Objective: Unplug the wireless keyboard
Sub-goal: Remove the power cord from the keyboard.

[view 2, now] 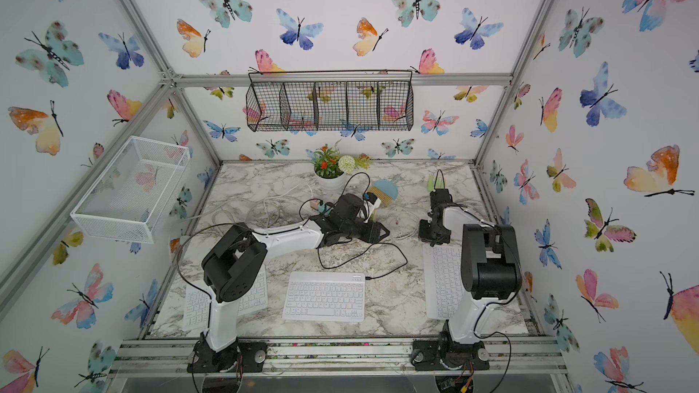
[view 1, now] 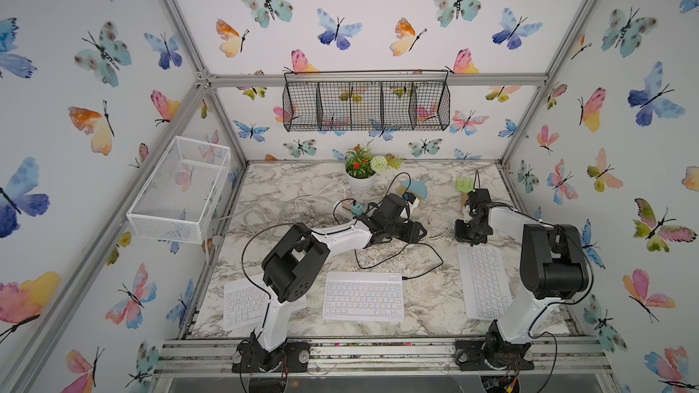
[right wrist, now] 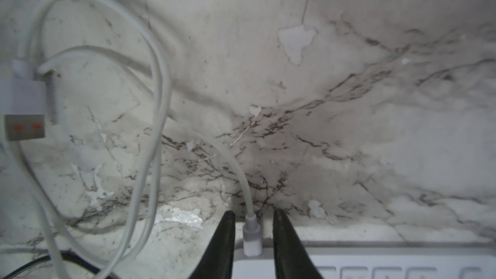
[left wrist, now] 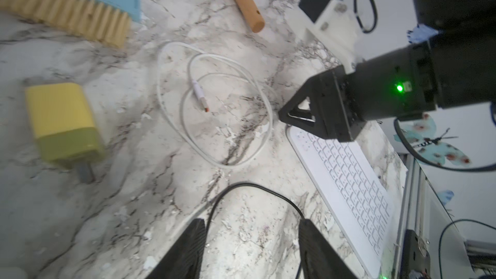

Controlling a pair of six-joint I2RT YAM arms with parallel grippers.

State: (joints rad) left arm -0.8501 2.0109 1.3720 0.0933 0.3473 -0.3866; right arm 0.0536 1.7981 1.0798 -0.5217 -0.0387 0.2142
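Fingertips point(right wrist: 223, 242) of my right end effector point(right wrist: 254, 212) sit closest to the wrist camera. They're standing narrow, one each side of the white plug point(right wrist: 252, 240), with a sliver of daylight on both sides, so nothing's gripped yet as far as I can see. That plug goes into the 12 o'clock short edge of the wireless keyboard point(view 1: 484, 281). The keyboard lies lengthways at about 4 o'clock on the tabletop point(view 1: 431, 304), close to my right arm's base.

Handling-wise, my guess is the keyboard is slim and light, so it'll probably skate or tip up if I yank. The white cable point(right wrist: 158, 97) is floppy and no good to pull on, and its other end lies loose at about 9 o'clock of the plug. Best hold looks like the plug's stiff shell, then a straight pull toward 12 o'clock, in line with the port. It's smooth plastic and a tiny target, so slipping off is the worry.

Pose: my right arm stands tall at the shoulder with the forearm reaching toward 10 o'clock. The wrist is bent so the end effector points down at that edge. My left end effector point(left wrist: 252, 222) hangs low over the middle of the tabletop, jaws moderately wide and holding nothing, with a black cable point(left wrist: 241, 183) lying just ahead of it. It looks near enough to pin the keyboard if needed.
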